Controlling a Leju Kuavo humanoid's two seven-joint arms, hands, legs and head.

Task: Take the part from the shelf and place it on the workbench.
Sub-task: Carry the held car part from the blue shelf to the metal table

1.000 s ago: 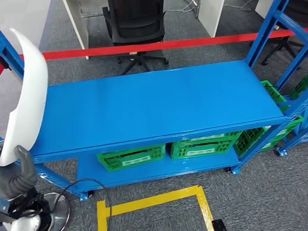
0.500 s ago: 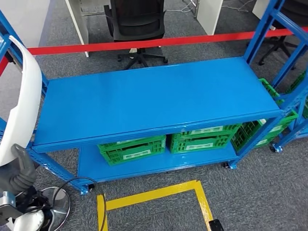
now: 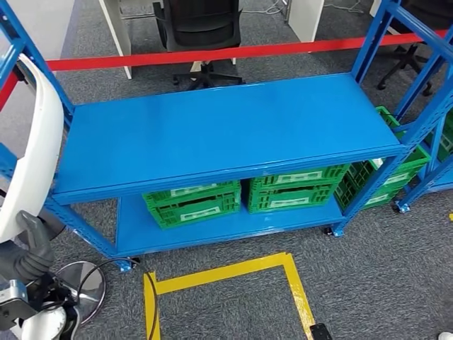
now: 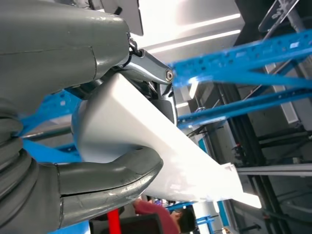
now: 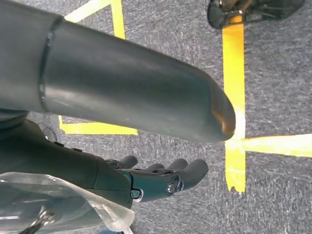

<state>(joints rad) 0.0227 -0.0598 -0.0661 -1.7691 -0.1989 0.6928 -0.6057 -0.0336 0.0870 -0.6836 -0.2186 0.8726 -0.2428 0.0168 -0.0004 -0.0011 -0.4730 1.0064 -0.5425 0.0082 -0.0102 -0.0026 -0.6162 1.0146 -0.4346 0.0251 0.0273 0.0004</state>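
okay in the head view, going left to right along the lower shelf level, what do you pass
Left hand holding the white part → first green crate → second green crate → third green crate beside the shelf's right end.

Green crates (image 3: pixel 193 203) and (image 3: pixel 291 190) side by side on the lower blue board, more green crates (image 3: pixel 395 170) just off its right end. Yellow floor tape (image 3: pixel 224 273) on grey carpet near the front edge. Red barrier tape (image 3: pixel 214 54) beyond the back edge, a black office chair (image 3: pixel 199 28) behind it. Round metal base (image 3: pixel 88 283) and black cable (image 3: pixel 155 304) off the front left corner.
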